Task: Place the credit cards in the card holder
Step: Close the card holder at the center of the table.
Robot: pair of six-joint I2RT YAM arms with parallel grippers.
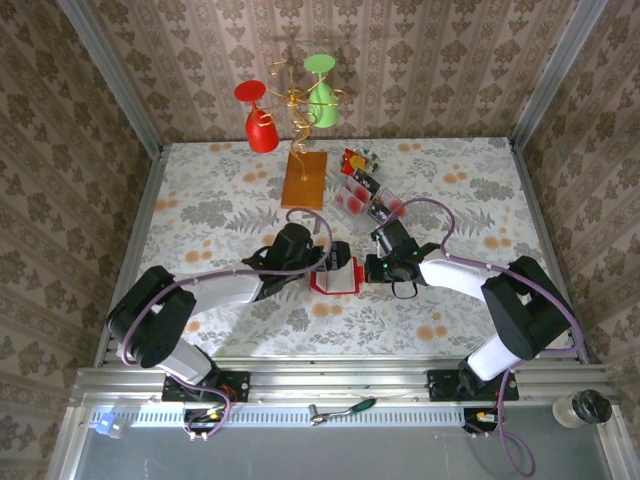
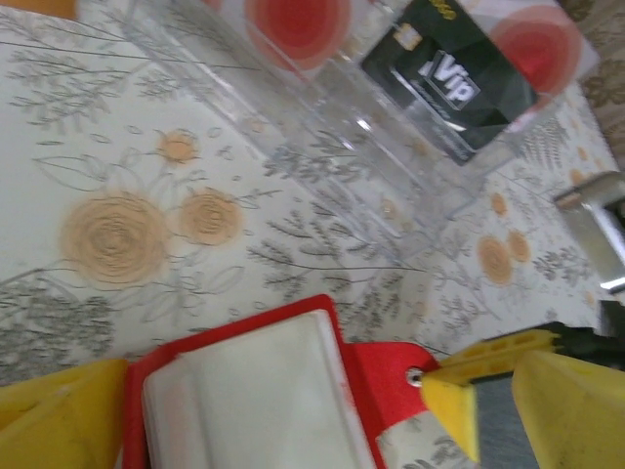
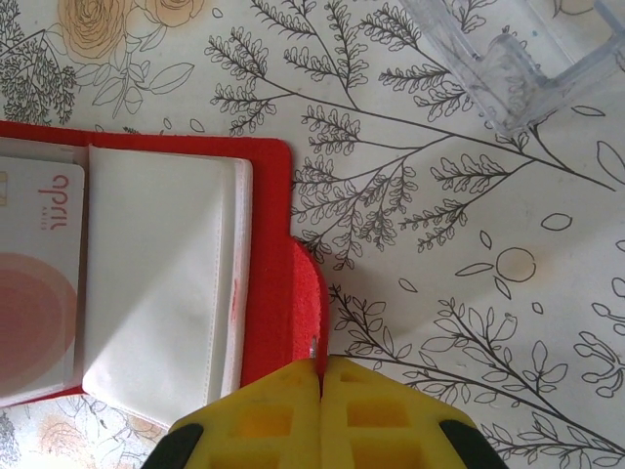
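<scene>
**Card holder pinned open; one card pocketed, others in tray**

The right fingers [image 3: 371, 420] are clenched, with their tips on the red snap tab of the card holder [image 3: 269, 254]. It cannot be told whether the tab is nipped between them or only pressed to the desk [image 3: 459, 244]. Judged purpose: to keep the holder spread flat and steady for loading.

The left fingers [image 2: 547, 401] are released and grasp nothing. One stands either side of the open holder, probably free to fetch.

Just past the right fingertips lie the clear pockets, and the one farthest to their left carries a credit card [image 3: 34, 293].

Beyond both sets of fingers, apart from the holder, a clear tray [image 2: 391, 166] holds further cards, including a black-faced card [image 2: 454, 78].

Farther still stands a wooden slab [image 1: 303, 178], not involved.
</scene>
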